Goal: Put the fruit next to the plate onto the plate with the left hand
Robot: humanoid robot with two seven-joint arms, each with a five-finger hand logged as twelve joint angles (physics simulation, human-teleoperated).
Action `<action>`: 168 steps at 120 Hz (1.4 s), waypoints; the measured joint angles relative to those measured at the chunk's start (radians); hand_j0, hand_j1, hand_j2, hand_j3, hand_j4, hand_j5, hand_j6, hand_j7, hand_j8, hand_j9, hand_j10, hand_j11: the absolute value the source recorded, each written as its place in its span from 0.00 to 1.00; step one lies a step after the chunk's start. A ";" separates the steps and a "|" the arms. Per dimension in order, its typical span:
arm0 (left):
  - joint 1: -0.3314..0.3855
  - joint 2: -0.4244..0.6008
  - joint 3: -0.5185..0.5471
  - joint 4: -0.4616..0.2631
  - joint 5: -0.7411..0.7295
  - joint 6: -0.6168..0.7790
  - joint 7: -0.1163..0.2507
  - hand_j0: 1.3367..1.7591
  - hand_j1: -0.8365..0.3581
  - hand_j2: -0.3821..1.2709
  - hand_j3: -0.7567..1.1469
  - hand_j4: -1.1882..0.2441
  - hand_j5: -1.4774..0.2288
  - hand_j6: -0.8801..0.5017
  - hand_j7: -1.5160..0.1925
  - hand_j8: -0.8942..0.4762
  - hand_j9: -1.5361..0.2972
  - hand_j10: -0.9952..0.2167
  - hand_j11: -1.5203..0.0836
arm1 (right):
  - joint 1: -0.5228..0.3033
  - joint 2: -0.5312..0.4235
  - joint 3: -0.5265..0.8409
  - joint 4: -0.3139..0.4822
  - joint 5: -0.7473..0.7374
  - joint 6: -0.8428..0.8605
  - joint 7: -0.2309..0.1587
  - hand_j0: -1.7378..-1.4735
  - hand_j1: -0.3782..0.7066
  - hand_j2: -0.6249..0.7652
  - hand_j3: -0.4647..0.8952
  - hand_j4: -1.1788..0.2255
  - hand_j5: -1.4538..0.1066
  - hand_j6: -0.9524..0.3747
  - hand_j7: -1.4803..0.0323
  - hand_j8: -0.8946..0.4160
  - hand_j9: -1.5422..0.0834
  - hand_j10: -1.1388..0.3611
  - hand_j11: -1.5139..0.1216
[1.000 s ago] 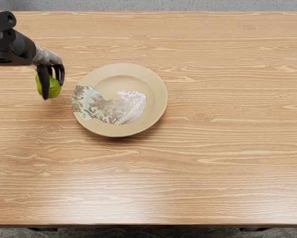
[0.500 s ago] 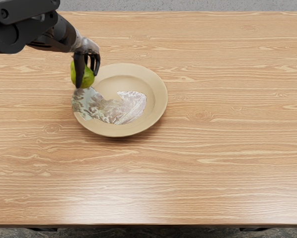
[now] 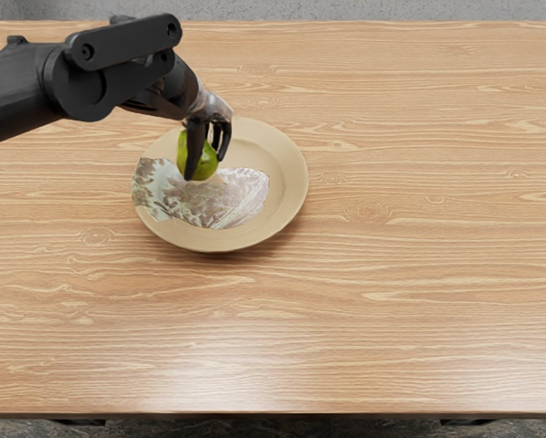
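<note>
Green fruit (image 3: 203, 161) gripped in left hand (image 3: 205, 137), fingers curled around it, over plate (image 3: 287, 178).

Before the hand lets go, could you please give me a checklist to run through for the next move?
1. Left hand grips the fruit: ok, fingers are curled round it.
2. Fruit is over the plate, inside its rim: ok.
3. Fruit touches the plate: cannot tell from this view.
4. Plate lies flat on the table: ok.
5. Fruit is released onto the plate: not ok, it is held.
</note>
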 joint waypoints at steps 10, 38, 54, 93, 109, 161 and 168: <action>0.002 -0.003 0.001 0.005 0.000 0.001 0.000 0.74 0.43 0.57 0.40 0.35 0.21 0.39 0.27 0.42 0.27 0.40 0.30 | 0.000 0.000 0.000 0.000 0.000 0.000 0.000 0.30 0.05 0.45 0.34 0.82 0.91 0.70 0.96 0.66 0.93 0.74 0.91; 0.012 -0.010 -0.001 0.008 -0.011 0.008 0.002 0.75 0.47 0.54 0.40 0.38 0.29 0.33 0.34 0.37 0.32 0.36 0.37 | 0.000 0.000 0.000 0.000 0.000 0.000 0.000 0.30 0.05 0.45 0.34 0.82 0.91 0.70 0.96 0.66 0.93 0.74 0.91; 0.020 -0.023 -0.001 0.009 -0.035 0.022 0.003 0.75 0.52 0.44 0.40 0.46 0.41 0.32 0.45 0.35 0.43 0.39 0.49 | 0.000 0.000 0.000 0.000 0.000 0.000 0.000 0.30 0.05 0.45 0.34 0.82 0.91 0.70 0.96 0.66 0.93 0.74 0.91; 0.027 -0.030 -0.005 0.016 -0.063 0.053 0.004 0.76 0.75 0.29 0.40 0.65 0.66 0.47 0.68 0.49 0.65 0.61 0.74 | 0.000 0.000 0.000 0.000 0.000 0.000 0.000 0.30 0.05 0.45 0.34 0.82 0.91 0.70 0.96 0.66 0.93 0.74 0.91; 0.025 -0.010 -0.009 0.016 -0.162 0.053 0.005 0.76 0.86 0.26 0.40 0.73 0.75 0.54 0.78 0.56 0.73 0.71 0.83 | 0.000 0.000 0.000 0.000 0.000 0.000 0.000 0.30 0.05 0.45 0.34 0.82 0.91 0.70 0.96 0.66 0.93 0.74 0.91; 0.127 0.215 -0.206 0.006 -0.595 -0.037 0.004 0.76 0.98 0.24 0.40 0.82 0.85 0.62 0.87 0.64 0.83 0.81 0.93 | 0.000 0.000 0.000 0.000 0.000 0.000 0.000 0.30 0.05 0.45 0.34 0.82 0.91 0.70 0.96 0.66 0.93 0.74 0.91; 0.144 0.226 -0.234 0.007 -0.629 -0.040 0.003 0.76 0.98 0.23 0.40 0.82 0.86 0.63 0.88 0.64 0.83 0.81 0.94 | 0.000 0.000 0.000 0.000 0.000 0.000 0.000 0.30 0.05 0.45 0.34 0.82 0.91 0.70 0.96 0.66 0.93 0.74 0.91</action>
